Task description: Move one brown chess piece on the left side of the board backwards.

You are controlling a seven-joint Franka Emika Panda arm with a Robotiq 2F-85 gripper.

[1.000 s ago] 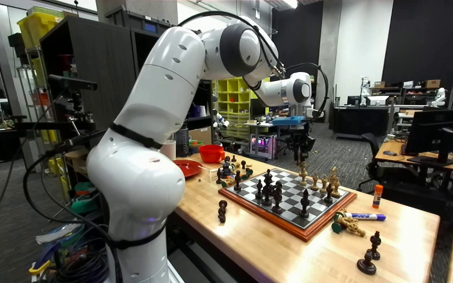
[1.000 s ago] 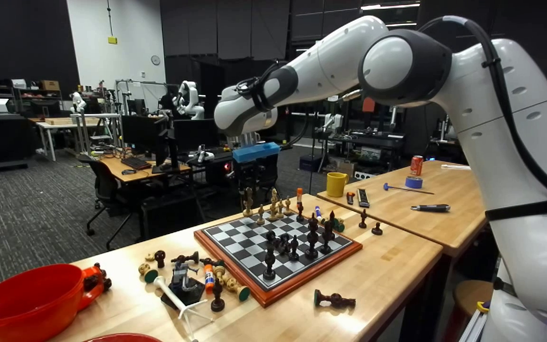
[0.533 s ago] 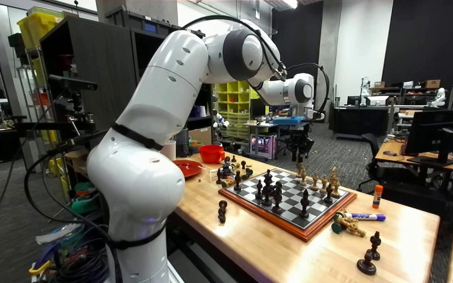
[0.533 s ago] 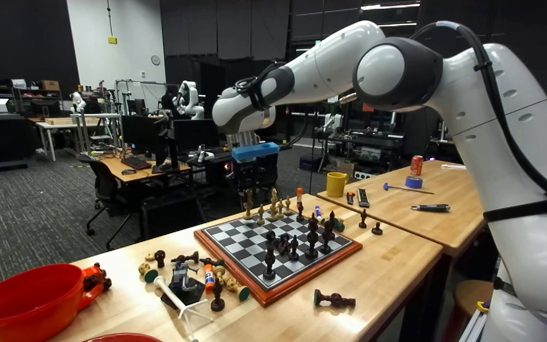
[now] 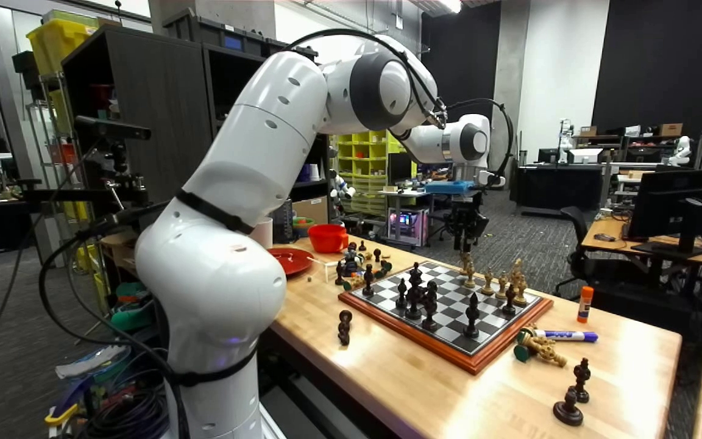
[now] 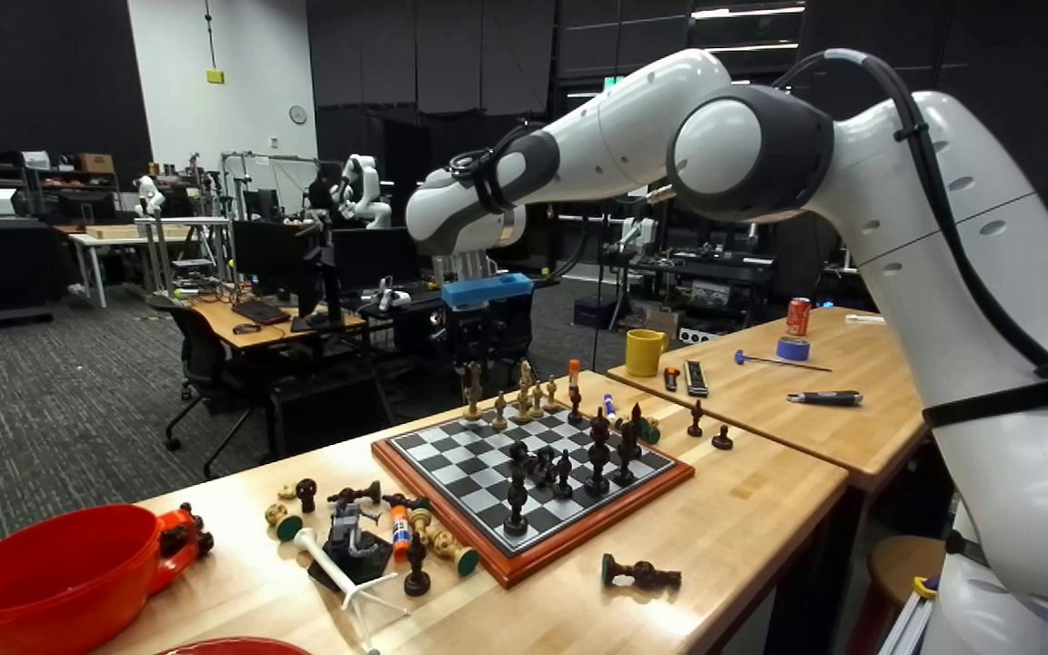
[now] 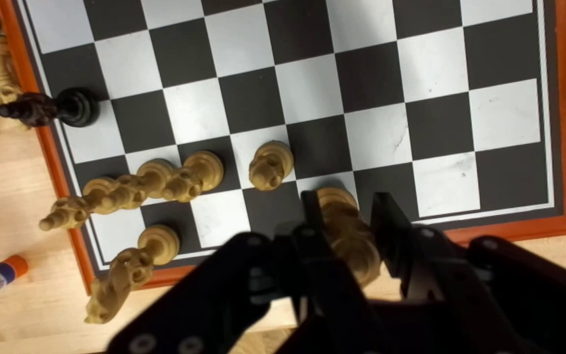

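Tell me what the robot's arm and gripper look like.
The arm is glossy white with rounded segments, dark grey joint sections, black straps and a black cable. The gripper is black and angular, with a bright blue block above it.

This is a robotics lab. A white arm (image 5: 217, 271) stands beside a wooden bench (image 5: 497, 402), a camera (image 5: 112, 128) is mounted near it, and further arms (image 6: 374, 211) show in the background of both exterior views. Around the room are monitors (image 5: 655, 201), an office chair (image 6: 196, 350), yellow bins (image 5: 360, 152) and coiled cables (image 5: 125, 416).
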